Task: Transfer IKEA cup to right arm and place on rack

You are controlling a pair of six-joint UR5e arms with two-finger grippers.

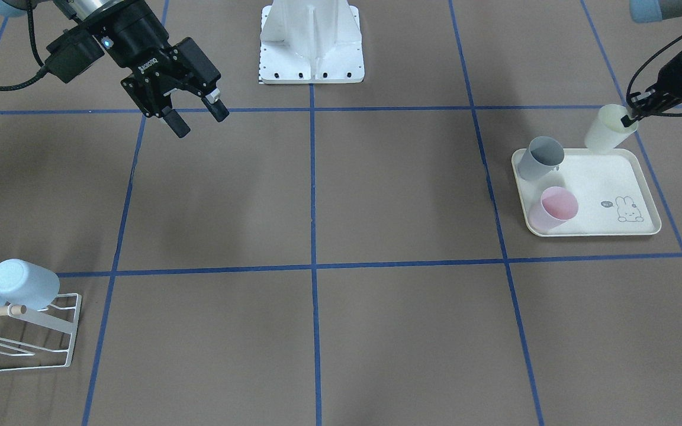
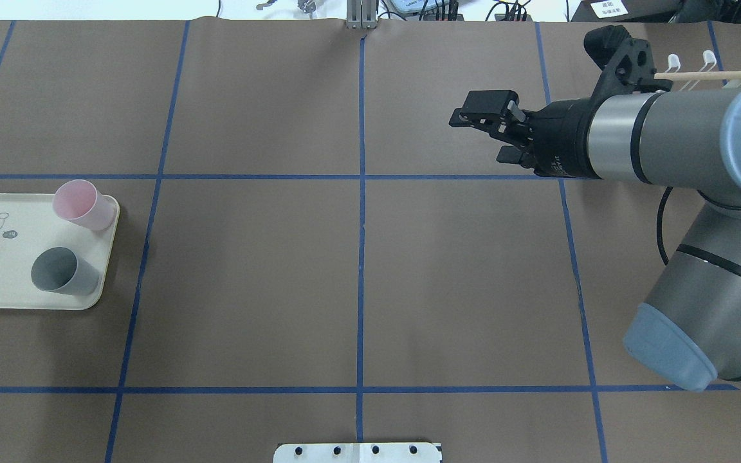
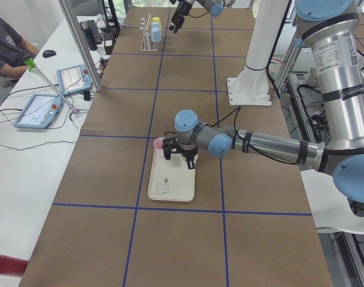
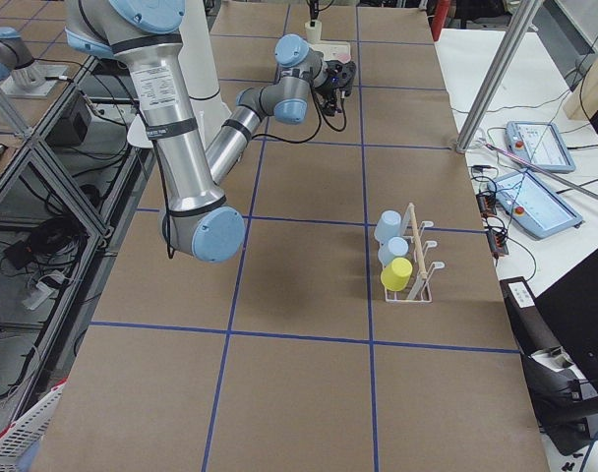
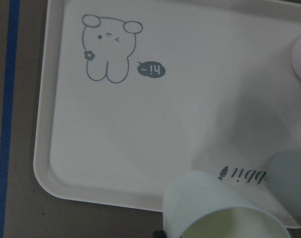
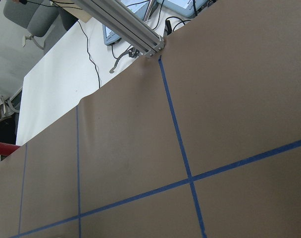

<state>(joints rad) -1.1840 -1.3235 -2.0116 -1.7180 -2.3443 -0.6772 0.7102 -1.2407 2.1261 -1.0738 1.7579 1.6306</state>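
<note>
A pale cream-green IKEA cup [image 1: 608, 129] hangs tilted over the far corner of the rabbit-print tray [image 1: 613, 228]. My left gripper [image 1: 630, 118] is shut on its rim. The left wrist view shows the same cup [image 5: 217, 208] close up at the bottom, above the tray [image 5: 140, 129]. My right gripper [image 1: 198, 117] hovers open and empty above the table, far from the cup. The white wire rack [image 1: 51, 349] with a wooden dowel stands at the table's other end and holds a light blue cup [image 1: 24, 284]. In the exterior right view the rack [image 4: 419, 295] carries blue and yellow cups.
A pink cup [image 1: 554, 207] and a grey cup [image 1: 542, 157] stand on the tray. The white robot base plate [image 1: 311, 65] sits at mid-table. Blue tape lines cross the brown table cover. A person sits at a side desk [image 3: 5, 48].
</note>
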